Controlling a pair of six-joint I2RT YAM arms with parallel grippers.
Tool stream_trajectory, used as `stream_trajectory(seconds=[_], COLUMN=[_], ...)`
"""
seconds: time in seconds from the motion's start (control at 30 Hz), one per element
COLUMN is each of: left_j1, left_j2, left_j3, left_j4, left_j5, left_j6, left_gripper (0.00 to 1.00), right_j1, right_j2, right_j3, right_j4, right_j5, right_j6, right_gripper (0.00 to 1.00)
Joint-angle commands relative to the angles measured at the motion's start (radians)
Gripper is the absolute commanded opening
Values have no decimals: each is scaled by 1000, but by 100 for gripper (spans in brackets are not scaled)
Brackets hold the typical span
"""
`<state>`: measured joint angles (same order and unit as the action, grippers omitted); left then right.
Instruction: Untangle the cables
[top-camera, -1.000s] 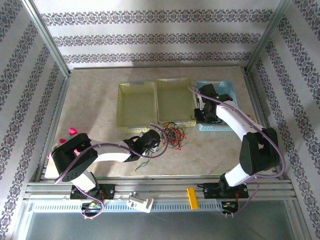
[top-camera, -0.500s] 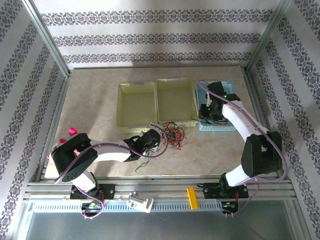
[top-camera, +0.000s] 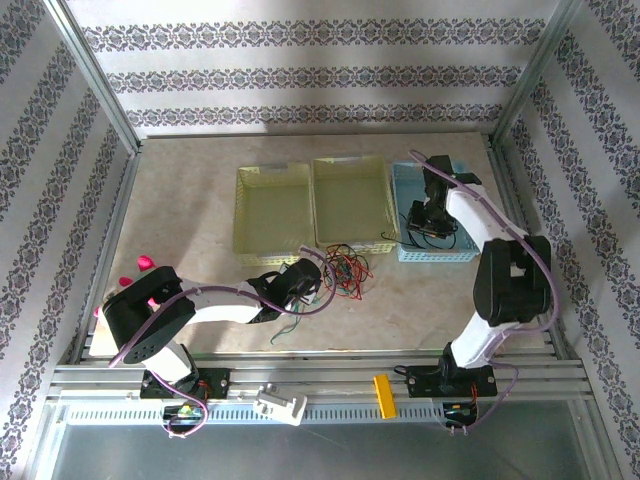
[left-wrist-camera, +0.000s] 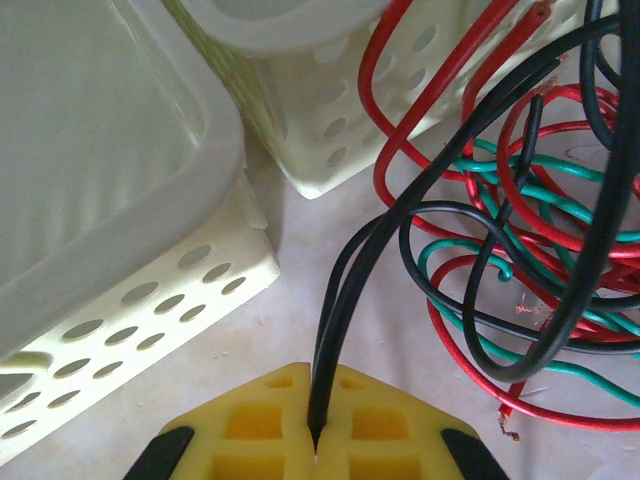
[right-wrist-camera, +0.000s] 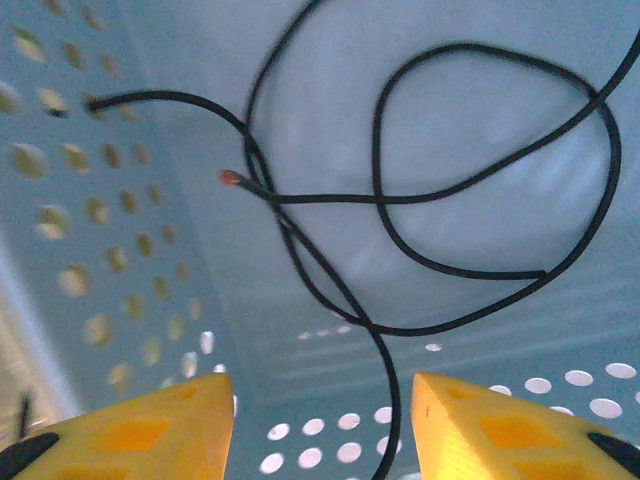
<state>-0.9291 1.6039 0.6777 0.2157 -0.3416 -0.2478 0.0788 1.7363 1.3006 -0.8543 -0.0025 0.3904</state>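
- A tangle of cables (top-camera: 345, 270), thin glossy red, green and black wires in loose curls, lies on the worktop (top-camera: 190, 200) just in front of two pale yellow baskets.
- From the tangle, a black cable (left-wrist-camera: 345, 290) runs doubled into the left hand (left-wrist-camera: 315, 440), whose yellow waffle-patterned pads are closed tight on it.
- The left yellow basket (left-wrist-camera: 150, 310) and the right yellow basket (left-wrist-camera: 330, 130) are plastic, with walls pierced by oval holes.
- A loose black cable (right-wrist-camera: 400, 200) lies coiled in open loops on the smooth floor of a pale blue perforated basket (top-camera: 440, 254), beside the yellow ones.
- The right hand (right-wrist-camera: 325, 420) hangs inside the blue basket, its yellow fingers spread apart and gripping nothing.
- The worktop is pale, marbled beige.
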Motion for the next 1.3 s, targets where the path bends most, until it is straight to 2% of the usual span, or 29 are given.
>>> stream_trajectory(seconds=[0.0,0.33,0.53,0.63,0.77,0.83,1.07,1.27], left_j1=[4,4,4,4,4,4,4,4], left_j2=[1,8,5,-1,-3,-7,-8,-7], left_j3=[20,16,7,3,8,10,13,16], left_j4=[-26,-15,-6,-2,-9,-13,-18,-19], left_j5=[-19,-21,-34,-39,-42,-43,-41,-37], left_j6=[-13,-10,-22,-23,-24,-24,-24,-27], left_gripper=[0,0,0,0,0,0,0,0], right_j1=[9,45,49,48,47,44,22,-25], right_j2=[60,208,259,272,268,242,101,-1], right_j3=[48,138,133,131,132,131,145,187], right_j4=[-94,-134,-126,-110,-84,-67,-20,0], right_j5=[85,124,109,98,99,109,184,189], right_j6=[-3,-31,-31,-29,-23,-14,1,15], right_gripper=[51,50,47,38,7,0,0,0])
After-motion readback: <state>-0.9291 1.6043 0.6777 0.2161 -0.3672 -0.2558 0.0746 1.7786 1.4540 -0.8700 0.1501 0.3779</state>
